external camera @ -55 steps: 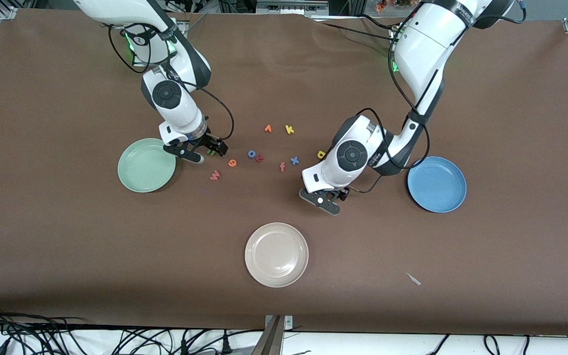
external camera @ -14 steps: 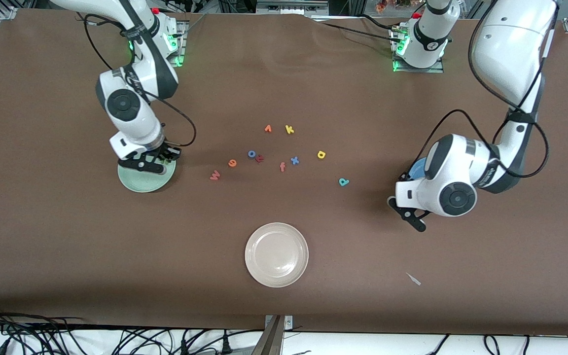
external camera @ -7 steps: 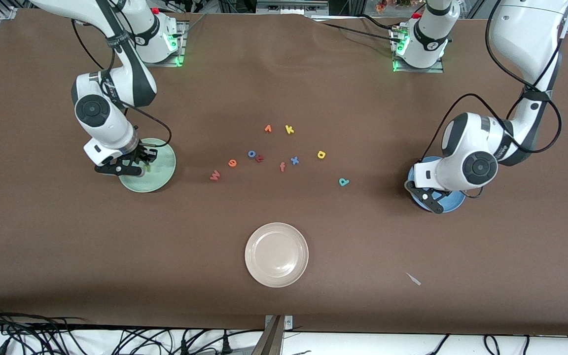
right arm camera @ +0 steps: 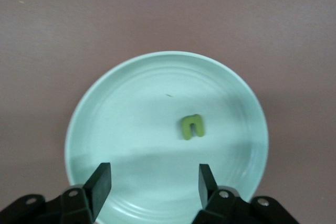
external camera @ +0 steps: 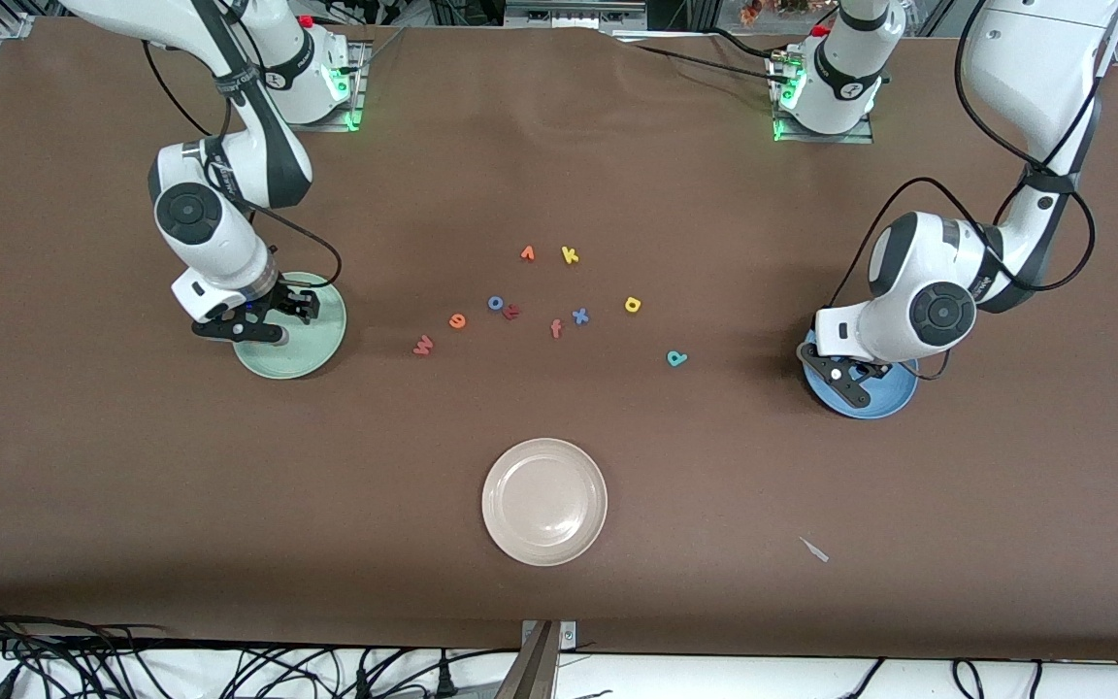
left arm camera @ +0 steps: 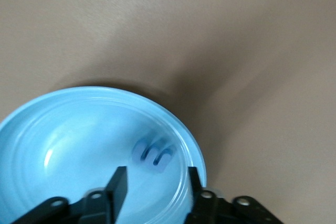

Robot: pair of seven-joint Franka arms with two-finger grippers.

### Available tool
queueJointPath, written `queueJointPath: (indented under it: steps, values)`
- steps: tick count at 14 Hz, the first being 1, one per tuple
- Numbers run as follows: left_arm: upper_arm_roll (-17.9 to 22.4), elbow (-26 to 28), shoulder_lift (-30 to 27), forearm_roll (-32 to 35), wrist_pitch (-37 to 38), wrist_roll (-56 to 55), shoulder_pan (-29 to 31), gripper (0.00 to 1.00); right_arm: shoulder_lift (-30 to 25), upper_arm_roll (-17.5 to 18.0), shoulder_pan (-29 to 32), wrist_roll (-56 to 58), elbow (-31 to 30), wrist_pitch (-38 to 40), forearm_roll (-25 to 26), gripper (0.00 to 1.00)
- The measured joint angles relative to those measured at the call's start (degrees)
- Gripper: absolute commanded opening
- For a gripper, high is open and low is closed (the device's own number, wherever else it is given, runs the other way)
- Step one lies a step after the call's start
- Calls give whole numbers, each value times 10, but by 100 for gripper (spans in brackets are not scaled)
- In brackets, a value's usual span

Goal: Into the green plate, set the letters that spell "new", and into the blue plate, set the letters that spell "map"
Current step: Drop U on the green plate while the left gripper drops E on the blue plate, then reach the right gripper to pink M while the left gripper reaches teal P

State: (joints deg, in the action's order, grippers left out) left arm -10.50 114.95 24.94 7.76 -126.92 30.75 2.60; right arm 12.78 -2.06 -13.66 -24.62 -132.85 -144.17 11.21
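The cream plate (external camera: 544, 501) lies nearest the front camera. At its 2 o'clock, the left gripper (left arm camera: 155, 190) hangs over the blue plate (external camera: 884, 400), fingers parted, with the blue m (left arm camera: 152, 154) in the plate. At 10 o'clock, the right gripper (right arm camera: 154, 183), jaws wide, hangs over the green plate (external camera: 312, 351); the green n (right arm camera: 192, 126) lies inside. At 12 o'clock, loose on the table: teal p (external camera: 676, 358), red-pink w (external camera: 423, 344), orange e (external camera: 458, 320), yellow a (external camera: 633, 304).

Cream plate (external camera: 544, 501) sits nearest the front camera, on the brown table (external camera: 132, 485). Distractor letters mid-table: blue o (external camera: 495, 303), orange v-shape (external camera: 527, 253), yellow k (external camera: 570, 255), blue x (external camera: 579, 316), orange f (external camera: 555, 329).
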Motion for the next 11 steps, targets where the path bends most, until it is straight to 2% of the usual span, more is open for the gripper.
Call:
queueJointPath:
  steps: [4,7,11]
  values:
    - [-7,-38,-2,-1,30,-33,-11,100,4,69,-4,-117,34,-1,0,86]
    - [-14,-56,8,-6,31,-146,-75,100,30,113,-8,-194,66,-1,0,86]
    - [-20,-78,45,-57,-18,-192,-140,100,86,126,-24,-245,125,-1,0,86]
